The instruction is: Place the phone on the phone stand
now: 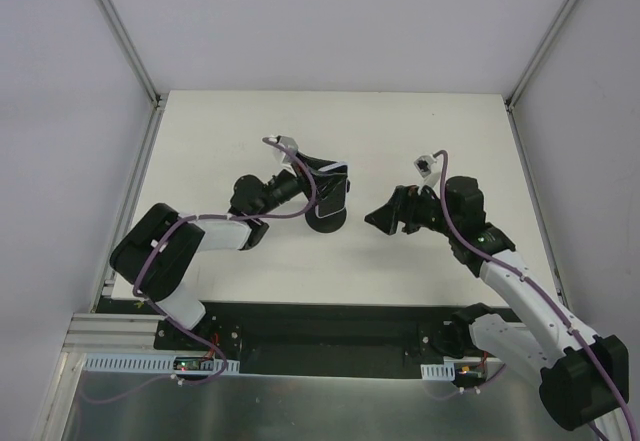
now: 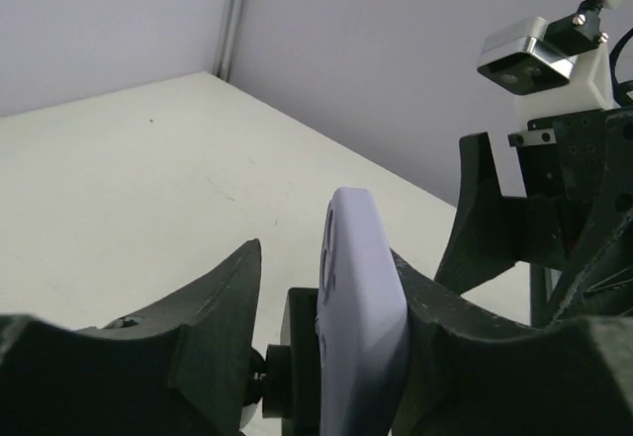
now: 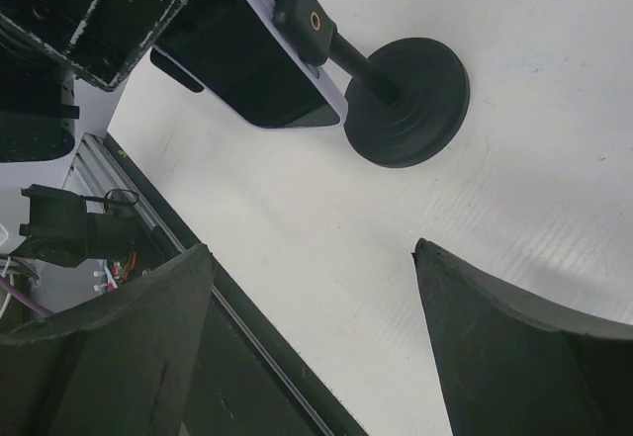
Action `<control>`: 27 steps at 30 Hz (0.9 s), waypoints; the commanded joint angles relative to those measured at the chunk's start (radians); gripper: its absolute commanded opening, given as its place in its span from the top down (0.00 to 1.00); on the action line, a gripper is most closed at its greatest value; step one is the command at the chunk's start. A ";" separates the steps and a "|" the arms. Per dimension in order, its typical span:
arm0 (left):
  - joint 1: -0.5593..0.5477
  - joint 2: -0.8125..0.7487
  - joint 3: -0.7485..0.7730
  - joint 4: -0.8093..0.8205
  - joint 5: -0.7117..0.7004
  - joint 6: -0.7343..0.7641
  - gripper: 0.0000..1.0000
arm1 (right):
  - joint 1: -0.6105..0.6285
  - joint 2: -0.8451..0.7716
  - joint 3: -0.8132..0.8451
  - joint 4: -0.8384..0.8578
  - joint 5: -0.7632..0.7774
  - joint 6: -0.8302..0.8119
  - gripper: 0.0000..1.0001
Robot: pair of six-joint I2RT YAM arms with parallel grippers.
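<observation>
The flat black smartphone with a pale back [image 3: 247, 70] sits tilted in the bracket of the small black disc-based stand [image 3: 406, 100], near the middle of the white desk [image 1: 250, 131]. The left tool [image 1: 322, 173], on an arm stretched low from the left, straddles the phone loosely, with one finger [image 2: 218, 298] clear of it. The right tool [image 3: 312, 248], on an arm bent inward, hovers near the stand, spread wide and grasping nothing.

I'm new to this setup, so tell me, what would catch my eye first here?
Mid-table, the phone sits tilted at the clamp of the phone stand, with the left gripper straddling it, jaws slightly parted. The right gripper hangs wide open just to the right, touching nothing.
</observation>
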 commanded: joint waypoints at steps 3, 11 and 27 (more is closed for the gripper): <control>0.007 -0.184 0.076 -0.562 -0.049 -0.027 0.38 | -0.003 0.008 0.016 0.048 0.012 -0.005 0.16; 0.014 -0.284 0.260 -1.161 0.015 -0.007 0.30 | -0.005 0.013 -0.018 0.073 0.029 -0.034 0.16; 0.024 -0.108 0.831 -1.965 0.195 0.250 0.59 | -0.018 0.007 -0.032 0.073 0.038 -0.048 0.16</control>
